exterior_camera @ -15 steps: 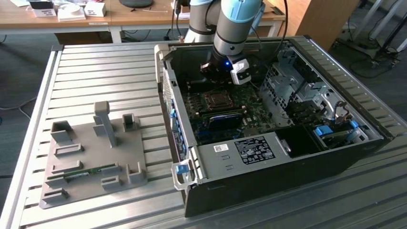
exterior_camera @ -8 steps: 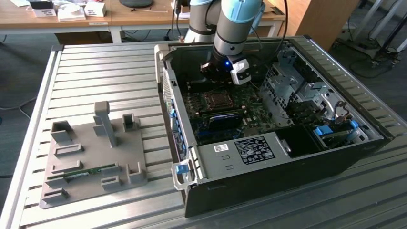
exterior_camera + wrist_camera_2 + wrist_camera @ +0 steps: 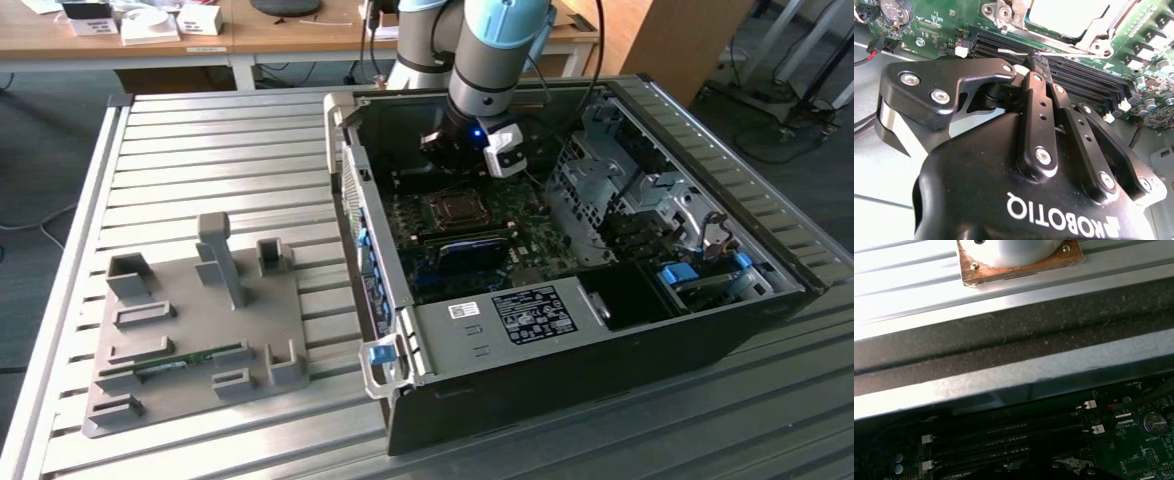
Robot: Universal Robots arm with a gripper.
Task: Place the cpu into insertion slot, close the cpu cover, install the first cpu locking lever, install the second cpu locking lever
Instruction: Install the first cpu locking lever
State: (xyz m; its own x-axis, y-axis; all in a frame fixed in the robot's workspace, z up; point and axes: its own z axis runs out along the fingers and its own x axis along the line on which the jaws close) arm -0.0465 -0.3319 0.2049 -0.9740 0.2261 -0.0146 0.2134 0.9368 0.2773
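Ribbed metal table with open computer case: gripper, fingers drawn together, hangs over memory slots beside the seated cpu.

arm: reaching steeply down | wrist: pointing downward | jaws: pressed together, tips touching

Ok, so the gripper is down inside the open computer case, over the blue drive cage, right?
No. The gripper is inside the open computer case, but over the memory slots beside the insertion slot, as the second wrist view shows.
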